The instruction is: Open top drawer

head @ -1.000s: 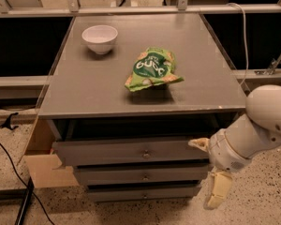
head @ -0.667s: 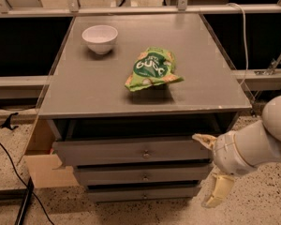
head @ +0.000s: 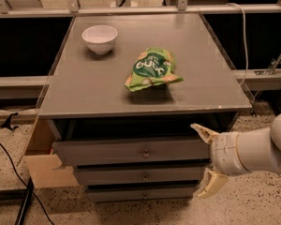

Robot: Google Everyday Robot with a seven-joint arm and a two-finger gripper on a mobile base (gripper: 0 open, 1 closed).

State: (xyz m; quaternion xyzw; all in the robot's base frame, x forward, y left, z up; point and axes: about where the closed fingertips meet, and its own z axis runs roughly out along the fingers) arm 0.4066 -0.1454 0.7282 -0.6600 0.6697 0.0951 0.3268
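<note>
The top drawer [head: 107,151] is the widest of three grey fronts under the cabinet top, with a small round knob [head: 145,153] at its centre. A dark gap shows above its front. My gripper [head: 207,158] hangs at the drawer's right end, to the right of the knob. It is open, with one cream finger [head: 203,132] up by the drawer's top corner and the other [head: 210,184] down by the lower drawers. Nothing is held. The white arm [head: 253,151] reaches in from the right edge.
On the grey cabinet top [head: 84,88] sit a white bowl [head: 99,38] and a green snack bag [head: 152,69]. Two narrower drawers [head: 140,176] lie below. A cardboard box [head: 42,161] stands at the left, and black cables [head: 9,163] run over the speckled floor.
The arm's bulky body has drawn back to the right and lower. The open fingers have stayed by the drawer's right end, edging slightly up. The drawers look unmoved.
</note>
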